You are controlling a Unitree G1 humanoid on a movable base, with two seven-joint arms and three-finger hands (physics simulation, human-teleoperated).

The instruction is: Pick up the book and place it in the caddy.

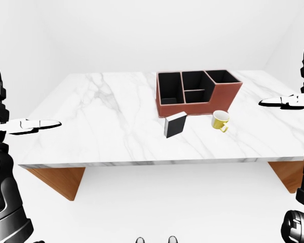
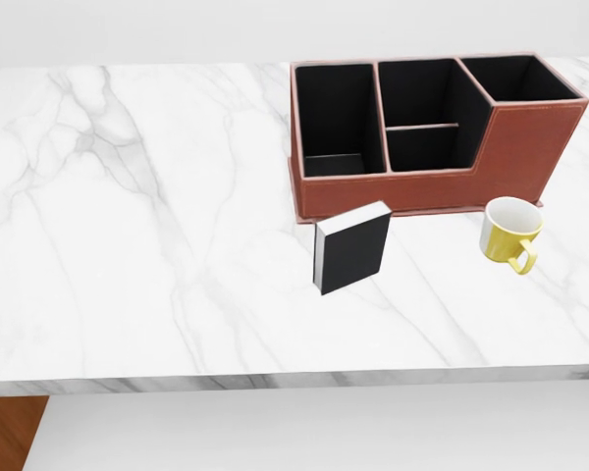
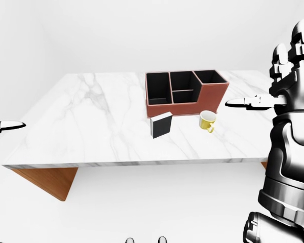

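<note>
White marble table, left hand raised well left of the caddy with fingers spread, black book upright just below the caddy's left compartment, yellow mug below its right end, right hand far right, fingers spread, both empty

My left hand and right hand are glossy black and silver metal, with segmented fingers and ribbed forearms.
</note>
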